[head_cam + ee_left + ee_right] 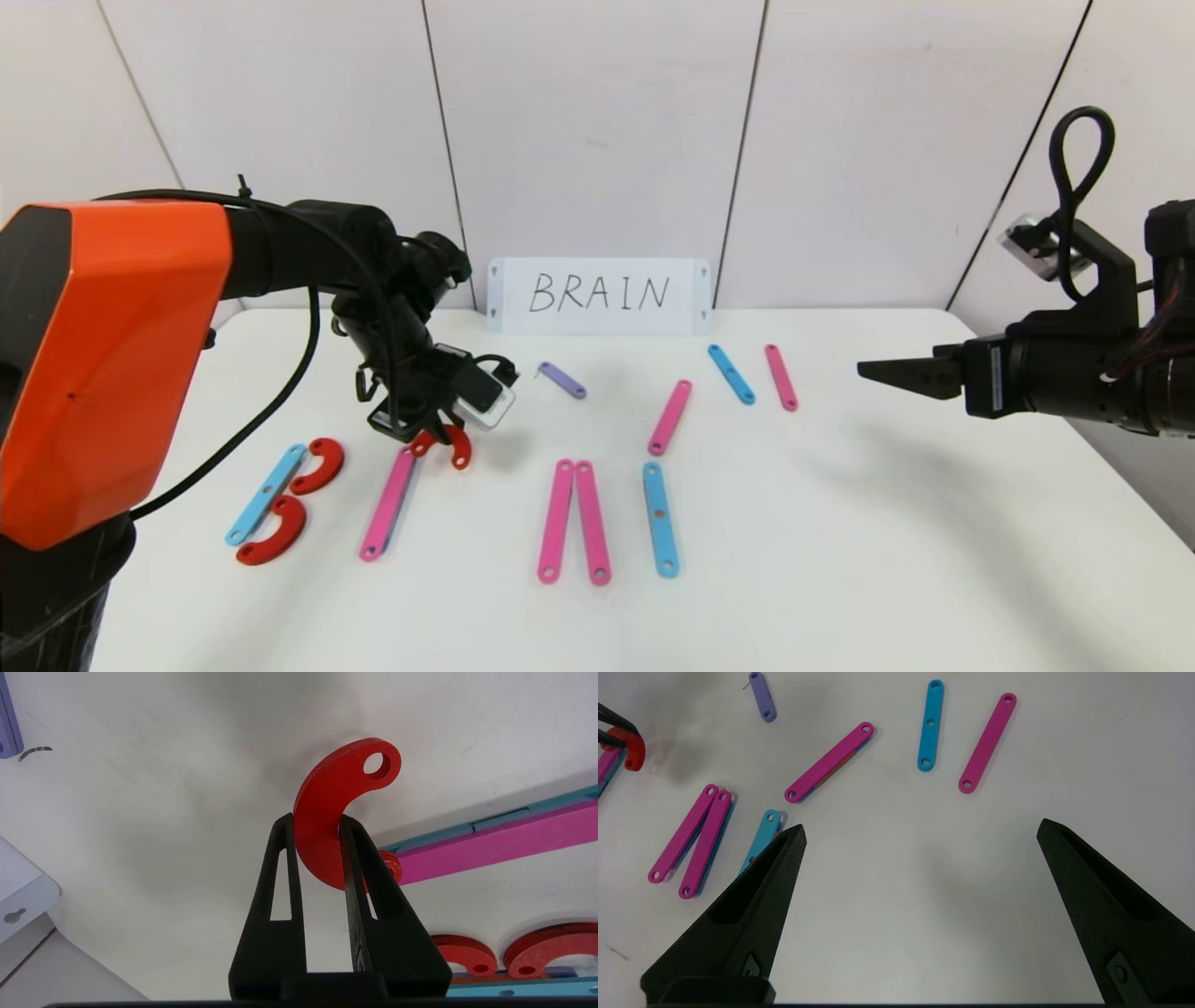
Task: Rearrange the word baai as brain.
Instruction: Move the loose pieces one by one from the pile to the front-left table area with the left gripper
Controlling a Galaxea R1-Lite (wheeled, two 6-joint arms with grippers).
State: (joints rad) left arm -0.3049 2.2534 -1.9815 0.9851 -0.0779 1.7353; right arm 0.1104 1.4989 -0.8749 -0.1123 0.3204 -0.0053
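The word's flat pieces lie across the white table point(840, 560). At the left, a blue strip point(266, 495) with two red curves point(317, 465) forms a B. My left gripper point(434, 439) point(317, 821) is shut on a third red C-shaped curve point(456, 445) point(336, 788), held at the far end of a long pink strip point(387, 504) point(495, 847). Two pink strips point(574, 521) and a blue strip point(659, 518) lie in the middle. My right gripper point(873, 371) point(922, 828) hangs open over the table's right side, holding nothing.
A white card point(597, 296) with BRAIN handwritten stands against the back wall. Loose pieces lie before it: a lilac strip point(563, 380), a pink strip point(670, 417), a short blue strip point(731, 374) and another pink strip point(781, 377).
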